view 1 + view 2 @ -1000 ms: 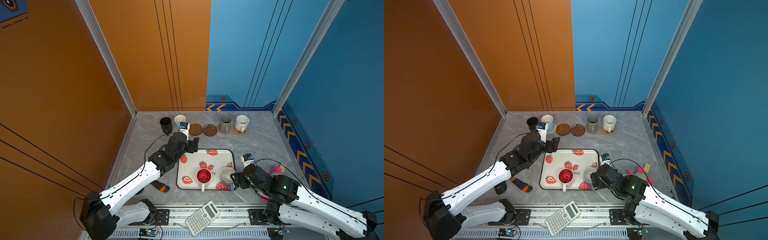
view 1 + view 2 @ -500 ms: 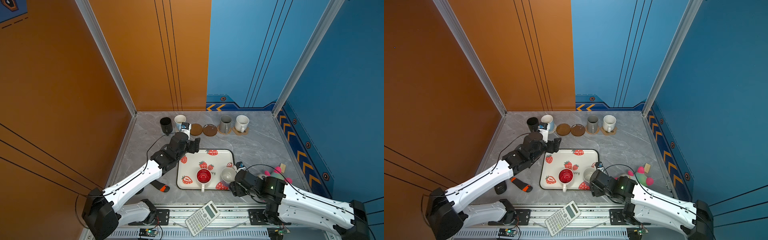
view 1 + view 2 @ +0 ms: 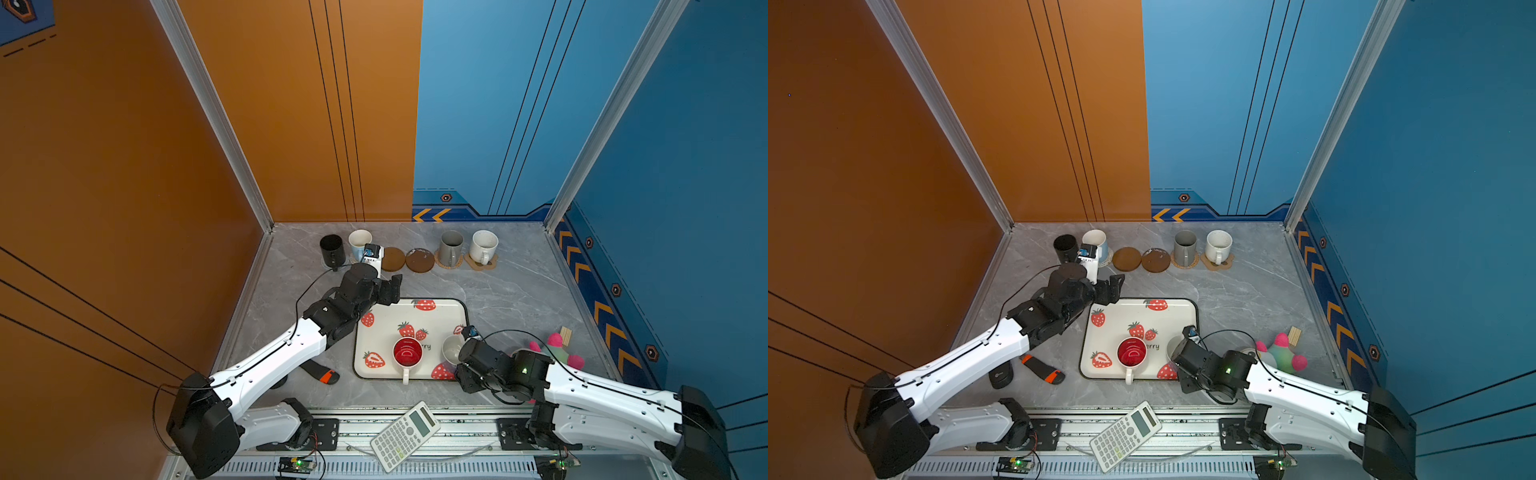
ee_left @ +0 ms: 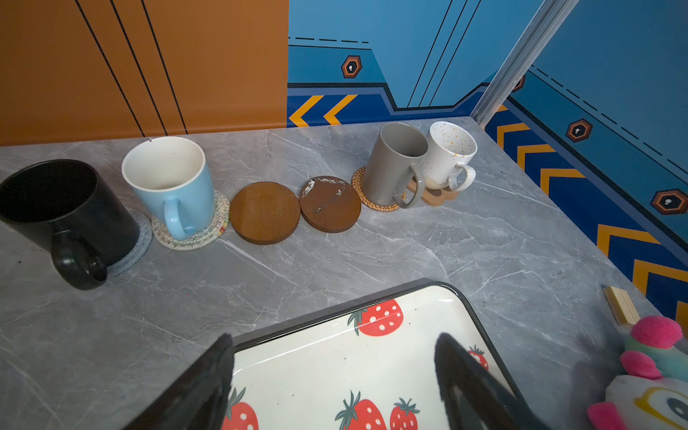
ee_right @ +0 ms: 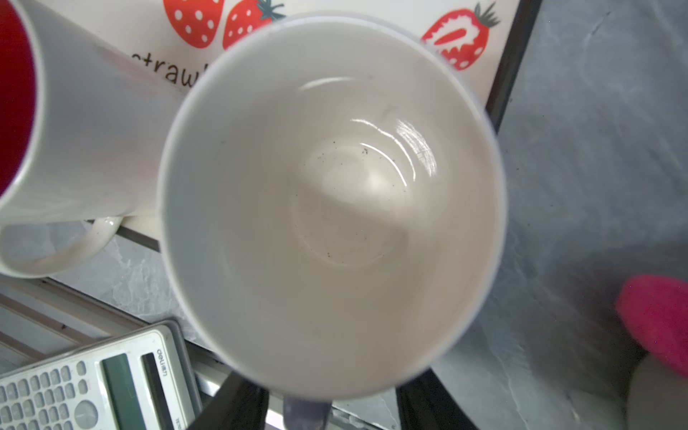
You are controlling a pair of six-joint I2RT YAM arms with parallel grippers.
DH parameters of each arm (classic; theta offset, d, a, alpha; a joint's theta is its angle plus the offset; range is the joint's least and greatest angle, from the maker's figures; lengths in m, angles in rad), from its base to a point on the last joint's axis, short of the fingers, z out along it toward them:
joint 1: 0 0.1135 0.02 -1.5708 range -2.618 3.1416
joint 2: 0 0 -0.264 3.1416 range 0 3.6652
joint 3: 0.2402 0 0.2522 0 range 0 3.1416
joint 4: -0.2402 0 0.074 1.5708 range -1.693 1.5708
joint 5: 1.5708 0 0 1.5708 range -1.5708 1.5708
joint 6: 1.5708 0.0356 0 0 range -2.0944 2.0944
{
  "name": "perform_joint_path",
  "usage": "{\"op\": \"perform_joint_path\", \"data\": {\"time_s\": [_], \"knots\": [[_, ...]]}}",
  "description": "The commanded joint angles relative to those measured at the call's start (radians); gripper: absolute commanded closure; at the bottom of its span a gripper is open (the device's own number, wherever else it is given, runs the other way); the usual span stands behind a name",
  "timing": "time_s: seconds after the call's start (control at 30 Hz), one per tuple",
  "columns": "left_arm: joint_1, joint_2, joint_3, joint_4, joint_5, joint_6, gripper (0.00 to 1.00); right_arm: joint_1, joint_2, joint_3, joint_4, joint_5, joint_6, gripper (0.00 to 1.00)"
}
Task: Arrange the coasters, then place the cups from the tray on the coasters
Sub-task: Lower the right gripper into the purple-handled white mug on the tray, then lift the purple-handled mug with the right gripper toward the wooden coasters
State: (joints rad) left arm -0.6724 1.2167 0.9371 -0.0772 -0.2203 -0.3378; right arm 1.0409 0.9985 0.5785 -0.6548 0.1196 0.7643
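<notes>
Half open, the right claw (image 5: 329,404) straddles the handle (image 5: 306,413) of the lavender cup (image 5: 335,208) on the tray (image 3: 446,316), gripping nothing. A crooked squeeze may knock it into the red-lined cup (image 3: 407,353). Left claw (image 4: 333,346) gapes empty.

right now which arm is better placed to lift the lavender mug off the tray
Right: its jaws flank the handle of the lavender mug; the left jaws hang open over the far left corner of the tray.
</notes>
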Motion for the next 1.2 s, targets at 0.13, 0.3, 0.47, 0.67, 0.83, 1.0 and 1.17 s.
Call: {"op": "perform_joint_path", "data": {"time_s": [0.13,0.3,0.47,0.67,0.83,1.0,1.17], "knots": [[0.014,0.007,0.007,0.007,0.025,-0.01,0.15,-0.028,0.057,-0.009,0.059,-0.027,-0.003,0.58],[0.018,0.007,0.006,0.006,0.027,-0.012,0.15,-0.036,0.082,-0.01,0.063,-0.023,-0.006,0.64],[0.02,0.01,0.006,0.004,0.031,-0.013,0.15,-0.041,0.074,-0.015,0.063,-0.01,-0.003,0.73],[0.021,0.01,0.007,0.002,0.032,-0.015,0.15,-0.044,0.057,-0.009,0.04,0.025,-0.005,1.0],[0.022,0.003,0.003,0.005,0.022,-0.015,0.15,-0.044,0.012,0.032,-0.042,0.1,-0.027,1.0],[0.026,0.006,0.003,0.006,0.021,-0.015,0.15,-0.056,-0.036,0.077,-0.063,0.123,-0.059,1.0],[0.027,0.006,0.002,0.008,0.024,-0.015,0.15,-0.073,-0.014,0.139,-0.083,0.119,-0.095,1.0]]}}
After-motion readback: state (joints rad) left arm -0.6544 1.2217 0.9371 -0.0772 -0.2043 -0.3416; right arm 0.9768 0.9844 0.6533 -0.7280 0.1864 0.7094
